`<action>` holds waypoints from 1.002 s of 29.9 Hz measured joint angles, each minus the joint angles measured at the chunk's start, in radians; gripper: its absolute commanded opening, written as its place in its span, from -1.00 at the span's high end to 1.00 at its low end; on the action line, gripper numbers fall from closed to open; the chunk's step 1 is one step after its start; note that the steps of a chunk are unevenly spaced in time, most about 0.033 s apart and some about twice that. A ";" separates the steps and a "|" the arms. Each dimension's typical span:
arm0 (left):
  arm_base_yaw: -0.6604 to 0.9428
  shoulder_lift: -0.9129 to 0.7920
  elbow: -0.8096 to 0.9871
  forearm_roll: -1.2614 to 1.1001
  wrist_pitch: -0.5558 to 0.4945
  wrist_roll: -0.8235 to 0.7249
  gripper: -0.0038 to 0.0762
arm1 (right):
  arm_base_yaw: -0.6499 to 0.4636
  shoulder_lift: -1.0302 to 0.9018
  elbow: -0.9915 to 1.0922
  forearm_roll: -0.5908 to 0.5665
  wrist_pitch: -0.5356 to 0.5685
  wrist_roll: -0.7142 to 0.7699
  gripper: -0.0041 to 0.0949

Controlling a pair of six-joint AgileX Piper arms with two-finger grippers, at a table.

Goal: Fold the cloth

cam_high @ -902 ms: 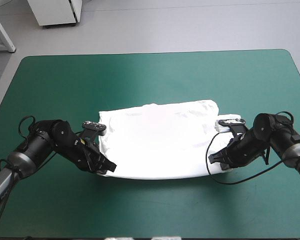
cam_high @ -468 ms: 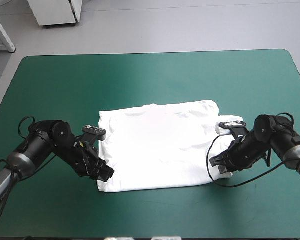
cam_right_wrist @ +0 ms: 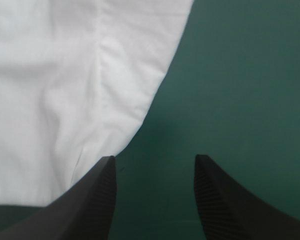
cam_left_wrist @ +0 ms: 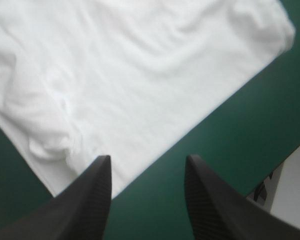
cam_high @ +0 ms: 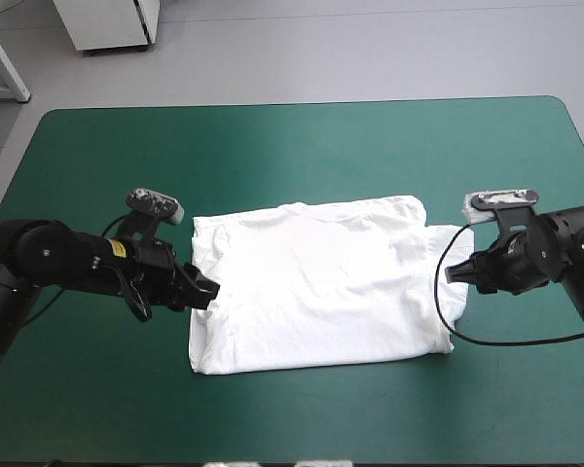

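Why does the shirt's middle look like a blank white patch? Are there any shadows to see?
High view: bright light washes out the centre of the T-shirt, so creases show only near its edges. Left wrist view: the folds appear as soft grey shading. Right wrist view: a faint shadow darkens the teal-green cover just beside the shirt's edge.

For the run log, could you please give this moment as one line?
T-shirt folded flat | left gripper open | right gripper open

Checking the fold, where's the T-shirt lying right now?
In the high view the T-shirt lies flat mid-table, between the open left gripper and the open right gripper.
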State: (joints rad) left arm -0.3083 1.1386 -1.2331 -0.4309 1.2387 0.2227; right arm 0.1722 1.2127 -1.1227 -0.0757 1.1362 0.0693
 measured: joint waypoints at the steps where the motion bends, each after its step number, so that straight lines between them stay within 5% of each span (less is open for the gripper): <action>1: 0.000 0.000 -0.028 -0.012 0.001 0.004 0.05 | 0.000 0.002 -0.010 -0.012 -0.005 0.013 -0.08; 14: 0.000 0.000 -0.168 -0.034 0.011 0.037 0.05 | -0.031 0.257 -0.037 -0.013 -0.199 0.139 -0.21; 26: 0.000 0.000 -0.168 -0.038 0.008 0.037 0.05 | -0.113 0.479 -0.037 0.086 -0.308 0.040 -0.20; 30: 0.000 0.000 -0.168 -0.038 0.005 0.037 0.05 | -0.113 0.522 -0.047 0.087 -0.323 0.027 -0.05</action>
State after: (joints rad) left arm -0.3083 1.1386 -1.4008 -0.4691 1.2435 0.2594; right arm 0.0589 1.7343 -1.1693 0.0110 0.8132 0.0965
